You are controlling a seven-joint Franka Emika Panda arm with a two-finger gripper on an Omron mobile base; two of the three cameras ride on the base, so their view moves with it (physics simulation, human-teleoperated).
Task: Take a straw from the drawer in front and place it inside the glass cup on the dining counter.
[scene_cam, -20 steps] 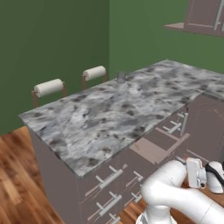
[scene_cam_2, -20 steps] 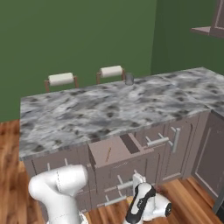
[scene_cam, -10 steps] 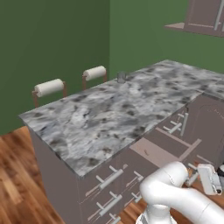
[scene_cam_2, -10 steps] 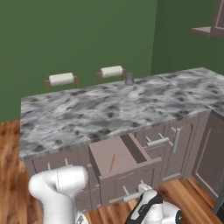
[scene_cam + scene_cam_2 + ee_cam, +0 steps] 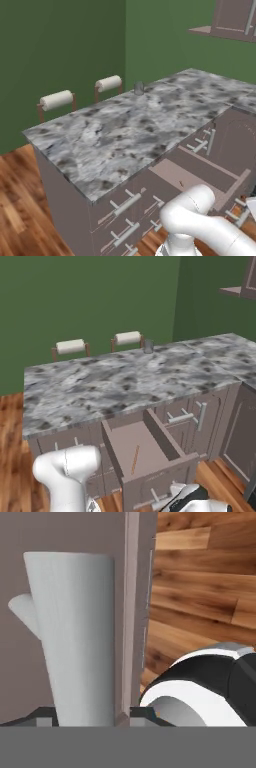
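1. The drawer [image 5: 145, 456], taupe-brown with a paler tan inside, stands pulled out from the island's front.
2. A thin orange-brown straw [image 5: 135, 459] lies on its floor.
3. The glass cup [image 5: 148, 346], small and greyish, stands upright near the far edge of the marbled dining counter [image 5: 115, 381].

Both base views look forward and down from behind the arm, left and right, sharing the grey-and-white marbled stone counter [image 5: 125, 130] [image 5: 130, 378] and the open taupe-brown drawer [image 5: 192, 175] [image 5: 142, 453]. The hand view sits very close against the drawer's silver bar handle [image 5: 80, 637], wood floor [image 5: 205, 587] beyond.
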